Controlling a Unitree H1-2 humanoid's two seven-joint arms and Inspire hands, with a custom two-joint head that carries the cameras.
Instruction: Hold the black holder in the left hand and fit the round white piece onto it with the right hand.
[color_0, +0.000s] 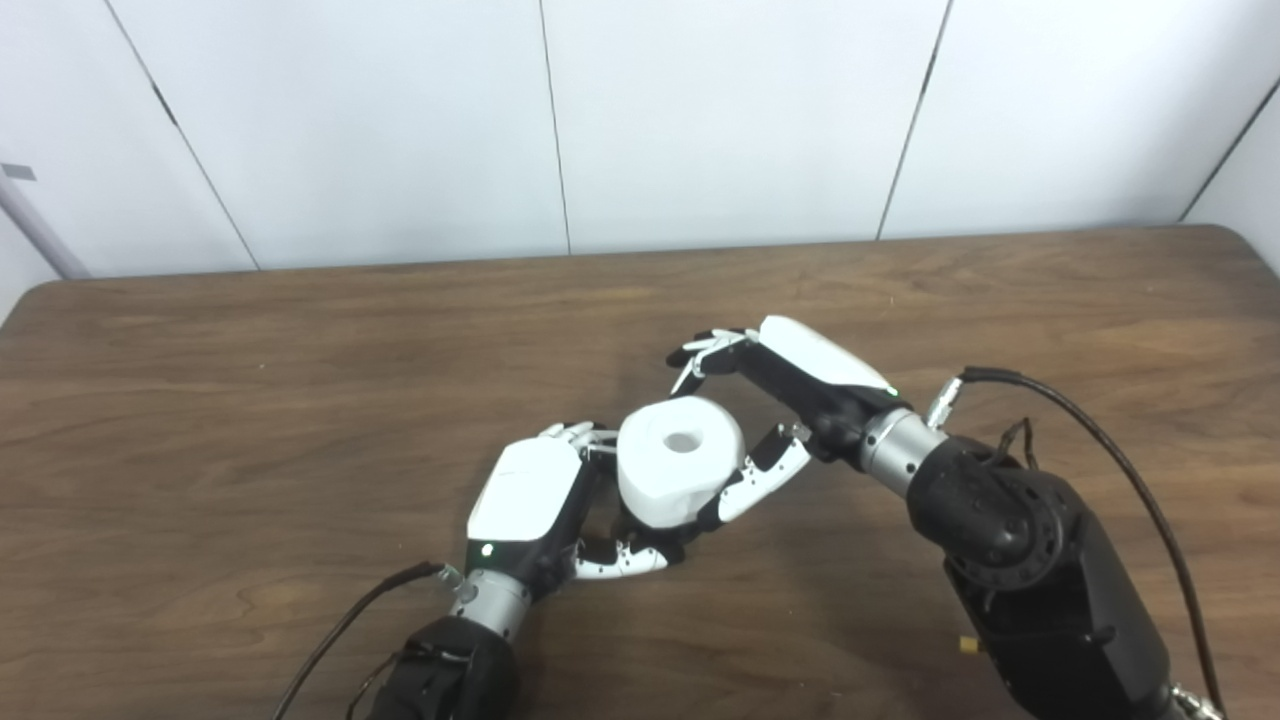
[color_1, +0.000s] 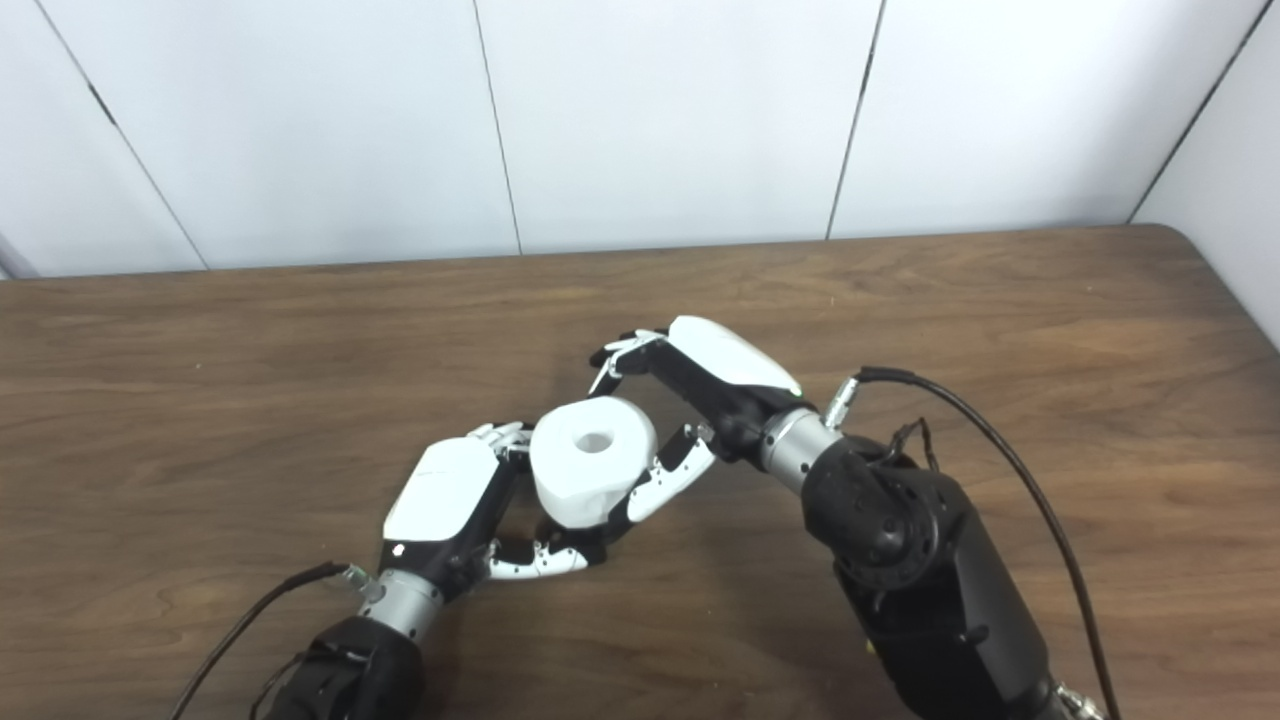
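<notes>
The round white piece (color_0: 680, 470), a thick roll with a hole in its top, stands upright at the table's middle front. Under it only a dark sliver of the black holder (color_0: 640, 532) shows; the rest is hidden by the roll and by fingers. My left hand (color_0: 535, 500) is wrapped around that base from the left, its thumb curled under the roll. My right hand (color_0: 790, 385) is at the roll's upper right with a fingertip reaching down to the roll's back edge. Its thumb (color_0: 755, 480) lies against the roll's lower right side.
The brown wooden table (color_0: 300, 400) stretches out on all sides, with white wall panels behind its far edge. A black cable (color_0: 1100, 440) loops off my right forearm, and another trails from my left wrist.
</notes>
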